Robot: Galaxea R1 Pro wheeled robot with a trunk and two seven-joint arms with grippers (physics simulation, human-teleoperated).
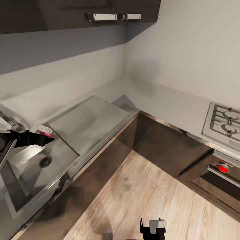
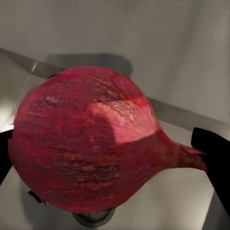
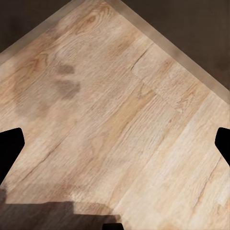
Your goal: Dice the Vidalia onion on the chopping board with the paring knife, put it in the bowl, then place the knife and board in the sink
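Steel sink point(image 1: 23, 186) under left hand point(image 1: 45, 135) pinching Vidalia onion point(image 2: 86, 146); right hand point(image 3: 115, 143) spread.

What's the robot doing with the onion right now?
Left gripper shut on the round pinkish-red Vidalia onion, above the stainless-steel sink. Right gripper open, over the wooden floor. Nothing in the way.

Deep red onion point(image 2: 86, 143) with fine dark streaks; steel-grey sink point(image 1: 30, 173), dark drain point(image 1: 45, 162); pale wood-grain floor point(image 3: 120, 124).
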